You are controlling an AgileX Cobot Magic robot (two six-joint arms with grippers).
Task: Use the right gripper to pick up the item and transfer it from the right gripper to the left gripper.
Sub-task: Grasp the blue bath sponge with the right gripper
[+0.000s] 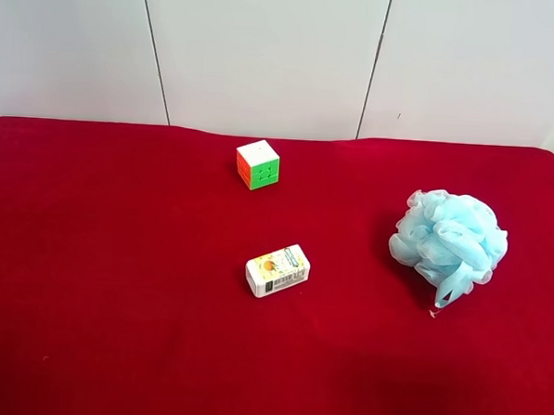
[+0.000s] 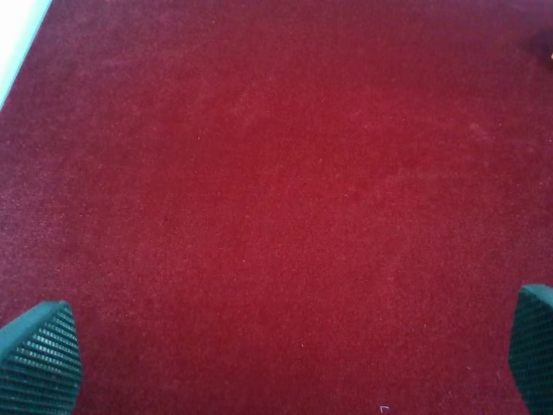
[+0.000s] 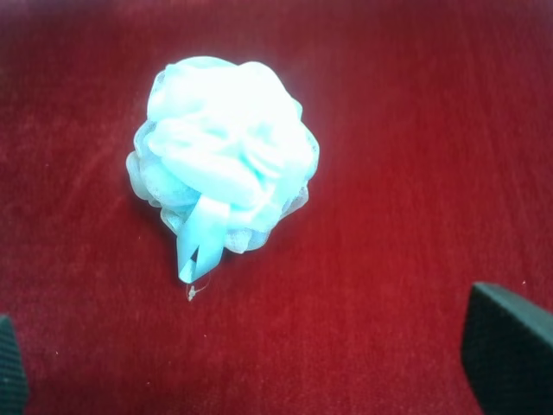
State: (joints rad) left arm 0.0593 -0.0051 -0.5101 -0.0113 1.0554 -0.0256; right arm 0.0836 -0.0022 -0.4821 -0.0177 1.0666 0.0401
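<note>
The item, a fluffy light blue mesh bath pouf (image 1: 450, 239) with a dangling ribbon loop, lies on the red cloth at the right of the exterior high view. No arm shows in that view. In the right wrist view the pouf (image 3: 225, 151) lies ahead of my right gripper (image 3: 259, 363), apart from it; the fingertips (image 3: 505, 350) stand wide apart with nothing between them. In the left wrist view my left gripper (image 2: 285, 363) is open over bare red cloth, fingertips (image 2: 39, 359) wide apart, empty.
A multicoloured puzzle cube (image 1: 258, 164) sits toward the back middle of the red cloth (image 1: 116, 255). A small white printed box (image 1: 277, 270) lies near the centre. A white panelled wall (image 1: 267, 49) stands behind the table.
</note>
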